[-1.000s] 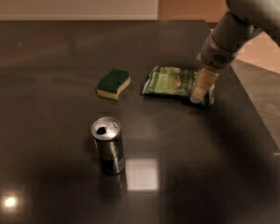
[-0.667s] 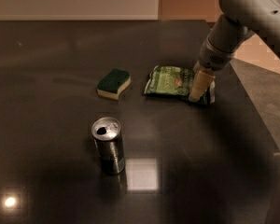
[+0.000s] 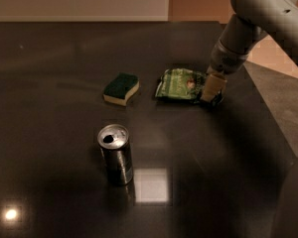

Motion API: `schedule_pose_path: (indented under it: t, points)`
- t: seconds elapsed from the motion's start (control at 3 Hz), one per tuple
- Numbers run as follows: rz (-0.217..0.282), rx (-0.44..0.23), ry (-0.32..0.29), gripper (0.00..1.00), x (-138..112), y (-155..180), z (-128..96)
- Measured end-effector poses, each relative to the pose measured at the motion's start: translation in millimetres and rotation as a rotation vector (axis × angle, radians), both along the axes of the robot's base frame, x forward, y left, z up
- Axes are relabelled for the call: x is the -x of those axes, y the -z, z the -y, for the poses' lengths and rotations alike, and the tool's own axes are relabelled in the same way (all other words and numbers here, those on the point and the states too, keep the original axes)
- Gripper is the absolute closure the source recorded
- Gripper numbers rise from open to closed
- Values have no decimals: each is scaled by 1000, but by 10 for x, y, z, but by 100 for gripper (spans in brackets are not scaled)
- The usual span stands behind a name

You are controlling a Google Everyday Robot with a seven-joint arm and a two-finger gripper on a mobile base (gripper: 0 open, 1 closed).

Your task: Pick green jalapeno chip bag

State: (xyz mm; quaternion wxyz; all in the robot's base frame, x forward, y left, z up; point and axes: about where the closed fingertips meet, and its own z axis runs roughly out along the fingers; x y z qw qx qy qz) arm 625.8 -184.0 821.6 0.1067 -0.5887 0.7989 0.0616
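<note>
The green jalapeno chip bag [image 3: 179, 85] lies flat on the dark table, a crinkled glossy green foil bag with pale ends and a small red mark. My gripper [image 3: 211, 89] comes down from the grey arm at the upper right and sits at the bag's right end, its pale fingers touching or covering that end. The bag's right edge is hidden behind the fingers.
A dark-green sponge with a yellow base [image 3: 121, 88] lies left of the bag. An opened silver can [image 3: 115, 153] stands upright nearer the front. The dark table [image 3: 49, 58] ends at a slanted edge on the right [image 3: 268, 108].
The gripper has stayed at the bag's right end, shifting only slightly. The bag has crumpled and shifted slightly right; the sponge and can have not moved.
</note>
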Motion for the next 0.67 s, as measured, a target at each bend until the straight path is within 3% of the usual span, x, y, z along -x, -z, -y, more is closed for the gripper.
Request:
schedule_pose_path:
  t: [0.33, 0.67]
  points:
    - [0, 0, 0, 94, 1, -33, 0]
    - [0, 0, 0, 100, 1, -34, 0]
